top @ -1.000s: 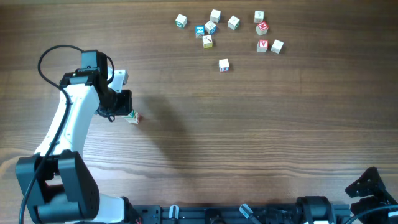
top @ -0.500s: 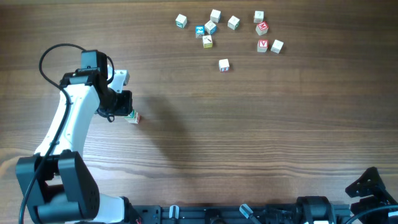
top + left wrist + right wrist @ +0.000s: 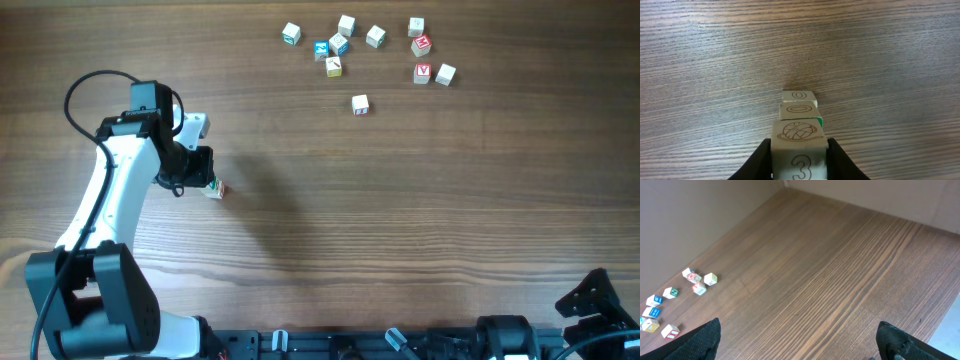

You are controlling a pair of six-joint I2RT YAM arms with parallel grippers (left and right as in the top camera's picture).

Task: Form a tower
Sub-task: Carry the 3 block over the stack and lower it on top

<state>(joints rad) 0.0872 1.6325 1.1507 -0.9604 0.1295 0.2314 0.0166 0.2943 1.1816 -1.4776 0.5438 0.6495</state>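
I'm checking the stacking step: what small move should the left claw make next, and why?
Probably ease the left claw open to release the top cube: it looks seated, roughly in line, on the rest of the tower, though contact is hard to confirm.

Tower (image 3: 216, 189) partly covered by left gripper (image 3: 205, 178), bench (image 3: 400, 220) left side. Loose cubes (image 3: 340, 45) scattered at far edge; single cube (image 3: 360, 104) set apart nearer.

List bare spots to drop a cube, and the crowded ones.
Bare: the middle, between the tower in the left gripper and the lone cube; also the right side below that cube. Crowded: the loose cubes at the far edge.
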